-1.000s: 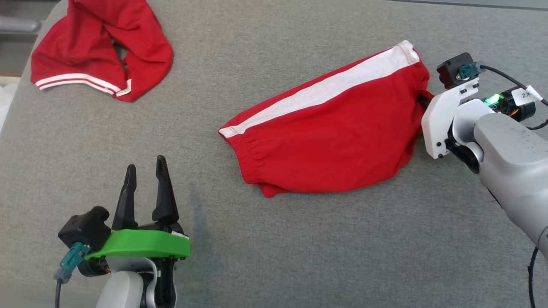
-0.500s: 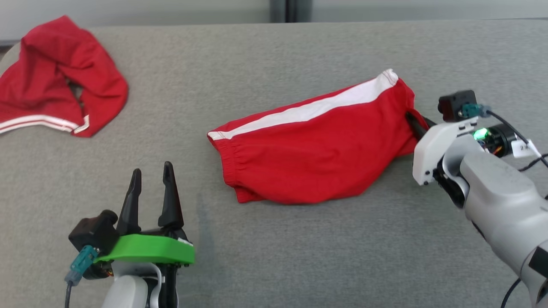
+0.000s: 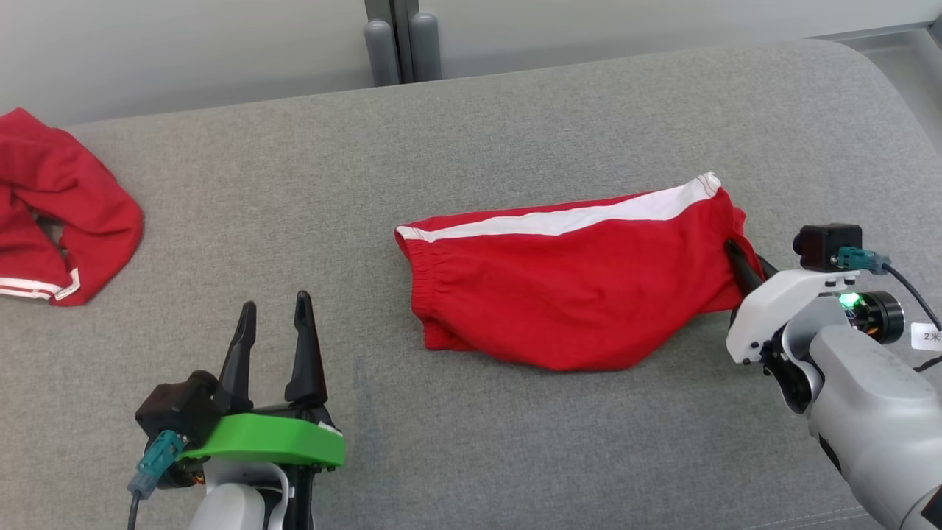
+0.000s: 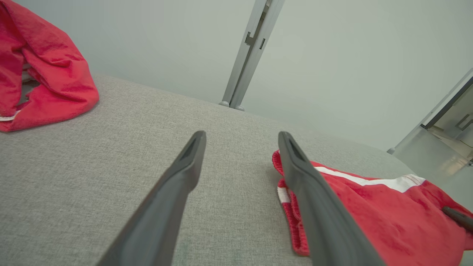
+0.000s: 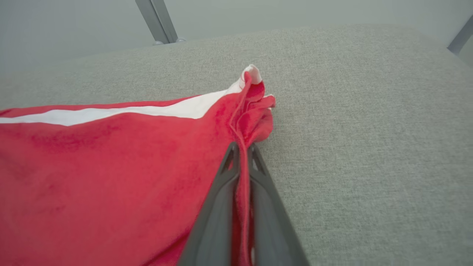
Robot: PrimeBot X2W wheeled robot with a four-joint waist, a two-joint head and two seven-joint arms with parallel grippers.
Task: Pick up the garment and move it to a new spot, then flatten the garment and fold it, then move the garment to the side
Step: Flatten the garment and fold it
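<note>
Lying on the grey padded surface (image 3: 515, 147), the red garment (image 3: 574, 294) with a white stripe has its right-hand edge pinched in the clenched right tool (image 3: 736, 258), while the left tool (image 3: 275, 302), spread and empty, hovers apart near its elastic end.

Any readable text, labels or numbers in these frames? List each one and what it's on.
"2米": white tag on the cable by the right wrist, at the edge of the head view; the second character is uncertain.
Small white label on the crumpled red garment at the left: too small to read.
Red garment with the white stripe: no lettering shows on it.
</note>
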